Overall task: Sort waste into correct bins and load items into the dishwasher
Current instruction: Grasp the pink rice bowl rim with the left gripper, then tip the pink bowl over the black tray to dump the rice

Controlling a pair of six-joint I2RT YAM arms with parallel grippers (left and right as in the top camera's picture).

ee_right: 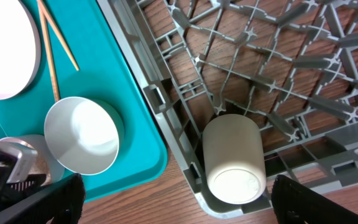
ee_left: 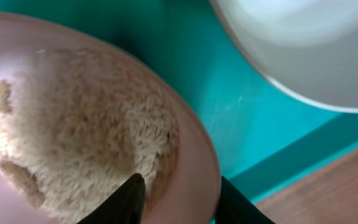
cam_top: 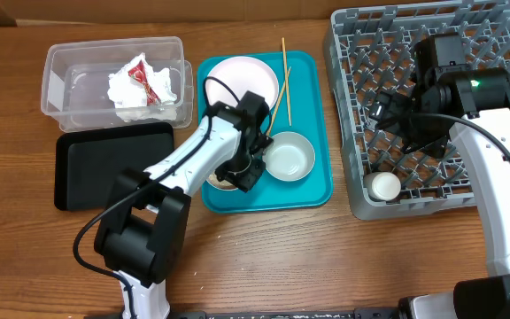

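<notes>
Rice bowl: sits on the teal serving tray (cam_top: 312,190) at its near-left corner, holding a heap of rice (ee_left: 73,124).
Key relation: the bowl's rim (ee_left: 207,155) passes between the left gripper's (ee_left: 179,202) fingers. One finger (ee_left: 129,199) is inside over the rice and the other is outside over the tray.
Left fingers: narrowly apart astride the rim; I cannot tell whether they pinch it yet.
Nearer arm: the left, with the clear tub (cam_top: 60,71) and black tray (cam_top: 104,168) on its side.
Left arm pose: reaches forward and rightward onto the tray, wrist pitched steeply down.
Right gripper (ee_right: 179,199): fingers wide apart and empty, hovering over the dish rack (cam_top: 361,53) above a white cup (ee_right: 235,165) in its near corner.
</notes>
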